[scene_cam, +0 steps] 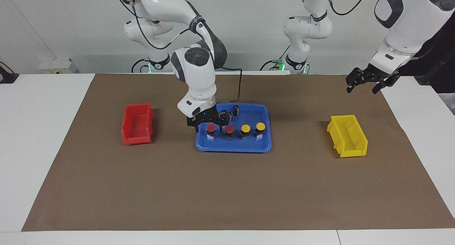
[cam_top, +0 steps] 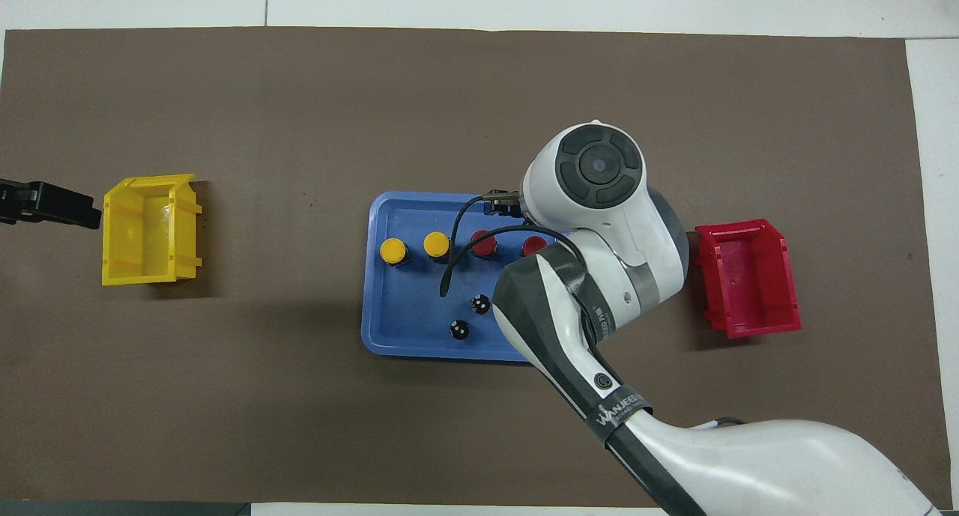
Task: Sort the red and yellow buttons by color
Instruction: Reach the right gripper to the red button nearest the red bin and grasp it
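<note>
Facing view, scanned from its left: the red bin (scene_cam: 137, 124) stood empty at the right arm's end of the desk (scene_cam: 227, 188). Next came the blue tray (scene_cam: 234, 145), where the right gripper (scene_cam: 208, 123) hung low over the end red button (scene_cam: 211, 127), fingers spread above its cap and not yet closed. The second red button (scene_cam: 229, 129) and two yellow buttons (scene_cam: 245, 128) (scene_cam: 260, 126) stood in the same row. The yellow bin (scene_cam: 347, 135) was empty too. The left gripper (scene_cam: 368, 82) waited in the air above that end; its fingers were open. Judged so, nothing was sorted; all four remained.
</note>
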Tool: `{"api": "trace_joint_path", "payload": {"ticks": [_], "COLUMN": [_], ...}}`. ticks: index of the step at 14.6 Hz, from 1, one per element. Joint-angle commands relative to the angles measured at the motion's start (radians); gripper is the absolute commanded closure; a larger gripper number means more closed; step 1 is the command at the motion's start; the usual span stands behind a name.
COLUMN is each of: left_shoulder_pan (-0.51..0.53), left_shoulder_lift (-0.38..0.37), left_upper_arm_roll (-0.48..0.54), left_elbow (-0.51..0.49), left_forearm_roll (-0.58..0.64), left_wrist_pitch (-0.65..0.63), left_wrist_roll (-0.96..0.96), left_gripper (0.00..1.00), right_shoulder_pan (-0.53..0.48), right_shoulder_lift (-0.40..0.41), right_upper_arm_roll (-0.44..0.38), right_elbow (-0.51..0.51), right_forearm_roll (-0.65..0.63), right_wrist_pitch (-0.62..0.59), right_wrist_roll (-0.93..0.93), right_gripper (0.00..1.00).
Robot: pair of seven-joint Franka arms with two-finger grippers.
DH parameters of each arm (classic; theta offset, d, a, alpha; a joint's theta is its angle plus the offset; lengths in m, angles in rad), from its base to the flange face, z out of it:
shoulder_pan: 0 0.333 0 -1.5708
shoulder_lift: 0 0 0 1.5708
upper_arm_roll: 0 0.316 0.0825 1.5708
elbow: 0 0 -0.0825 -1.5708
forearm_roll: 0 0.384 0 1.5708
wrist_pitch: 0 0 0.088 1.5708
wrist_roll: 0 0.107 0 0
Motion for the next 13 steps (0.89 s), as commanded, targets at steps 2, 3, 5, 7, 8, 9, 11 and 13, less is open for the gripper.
{"api": "trace_joint_path", "payload": {"ticks": [2, 3, 5, 7, 8, 9, 11, 13], "left_shoulder_pan": [0.003, 0.003, 0.004, 0.004, 0.004, 0.006, 0.006, 0.024], "left_shoulder_lift": [-0.024, -0.024, -0.025, -0.024, -0.024, -0.025, -0.024, -0.024], "left_upper_arm_roll": [-0.002, -0.002, -0.002, -0.002, -0.002, -0.002, 0.0, 0.0], "left_elbow": [-0.022, -0.022, -0.026, -0.023, -0.023, -0.025, -0.023, -0.023], "left_forearm_roll": [0.025, 0.025, 0.025, 0.025, 0.025, 0.025, 0.025, 0.025], "left_wrist_pitch": [-0.003, -0.003, -0.016, -0.002, -0.008, 0.0, -0.002, 0.0], "left_wrist_roll": [0.012, 0.012, 0.012, 0.012, 0.011, 0.007, 0.014, 0.009], "left_gripper": [0.0, 0.0, 0.0, 0.0, 0.0, 0.0, 0.0, 0.0], "right_shoulder_pan": [0.015, 0.018, 0.018, 0.02, 0.02, 0.02, 0.02, 0.018], "right_shoulder_lift": [-0.033, -0.033, -0.037, -0.04, -0.043, -0.046, -0.048, -0.046], "right_upper_arm_roll": [0.003, 0.003, 0.003, 0.003, 0.003, 0.003, 0.003, 0.005], "right_elbow": [-0.104, -0.121, -0.145, -0.153, -0.165, -0.168, -0.168, -0.153], "right_forearm_roll": [0.012, 0.012, 0.012, 0.012, 0.012, 0.012, 0.012, 0.012], "right_wrist_pitch": [0.072, 0.088, 0.1, 0.098, 0.098, 0.095, 0.086, 0.062], "right_wrist_roll": [0.028, 0.03, 0.029, 0.029, 0.022, 0.021, 0.021, 0.025], "right_gripper": [0.03, 0.05, 0.12, 0.18, 0.22, 0.28, 0.49, 0.69]}}
